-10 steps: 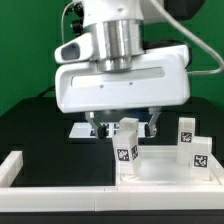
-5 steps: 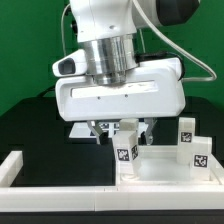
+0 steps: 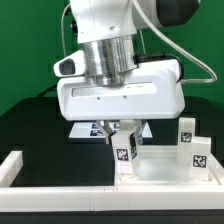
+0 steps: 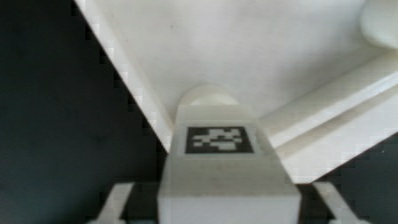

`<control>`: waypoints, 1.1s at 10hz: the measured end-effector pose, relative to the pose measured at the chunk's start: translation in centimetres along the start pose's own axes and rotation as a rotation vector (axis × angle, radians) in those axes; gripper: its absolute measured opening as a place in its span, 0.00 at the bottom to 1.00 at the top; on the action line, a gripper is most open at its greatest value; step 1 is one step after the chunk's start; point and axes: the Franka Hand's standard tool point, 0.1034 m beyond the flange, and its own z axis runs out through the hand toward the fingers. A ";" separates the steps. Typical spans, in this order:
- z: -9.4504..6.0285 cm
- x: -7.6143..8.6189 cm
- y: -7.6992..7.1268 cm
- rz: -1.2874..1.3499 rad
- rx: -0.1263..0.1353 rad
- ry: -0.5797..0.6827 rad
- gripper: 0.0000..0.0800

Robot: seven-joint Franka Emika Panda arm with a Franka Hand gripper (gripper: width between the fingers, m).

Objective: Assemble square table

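Note:
A short white leg (image 3: 126, 147) with a black-and-white tag stands upright at the corner of the white tabletop (image 3: 160, 172) nearer the exterior view's left. My gripper (image 3: 127, 128) hangs straight over it, its fingers drawn in against the leg's upper sides. In the wrist view the leg (image 4: 219, 150) fills the space between the fingers (image 4: 128, 195) of the gripper (image 4: 226, 190), with the tabletop (image 4: 267, 50) spread beyond it. Two more tagged legs (image 3: 186, 130) (image 3: 198, 155) stand on the tabletop at the exterior view's right.
Low white border bars (image 3: 15, 168) run along the front and the exterior view's left of the black table. The marker board (image 3: 85, 129) lies behind, partly hidden by the gripper. A green backdrop closes the rear.
The arm has come slightly lower over the leg. The fingers have closed in from wide apart to the leg's sides. The leg itself has not shifted.

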 end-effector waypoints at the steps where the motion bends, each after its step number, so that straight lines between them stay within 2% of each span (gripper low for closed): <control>1: 0.0 0.0 0.0 0.087 0.000 0.000 0.36; 4: 0.3 0.1 -1.4 0.564 0.015 0.050 0.36; 6: 0.3 0.0 -1.2 0.881 0.076 0.080 0.36; 7: 0.3 0.0 -1.1 0.966 0.091 0.078 0.37; 9: 0.3 -0.1 -1.0 0.981 0.091 0.078 0.37; 10: 0.4 -0.2 -1.1 0.837 0.067 0.088 0.37; 11: 0.5 -0.4 -1.6 0.643 0.029 0.102 0.48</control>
